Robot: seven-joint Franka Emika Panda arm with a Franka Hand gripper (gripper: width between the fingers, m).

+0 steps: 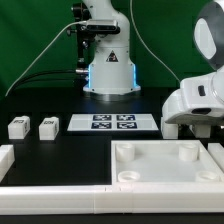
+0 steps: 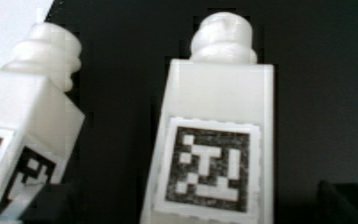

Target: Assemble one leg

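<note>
In the wrist view a white leg (image 2: 218, 130) with a black-and-white tag on its face and a rounded peg at its far end lies right under my gripper (image 2: 194, 208). The dark fingertips (image 2: 345, 200) stand either side of it, apart from its sides. The gripper is open. A second leg (image 2: 25, 105) lies close beside it. In the exterior view my gripper (image 1: 186, 128) is low at the right, behind the tabletop piece (image 1: 165, 170), and partly hides these two legs. Two more legs (image 1: 17, 127) (image 1: 47, 127) stand at the exterior view's left.
The marker board (image 1: 113, 122) lies in the middle behind the tabletop piece. White rails run along the front (image 1: 50, 187) and the left edge (image 1: 5, 155). The robot base (image 1: 108, 70) stands at the back.
</note>
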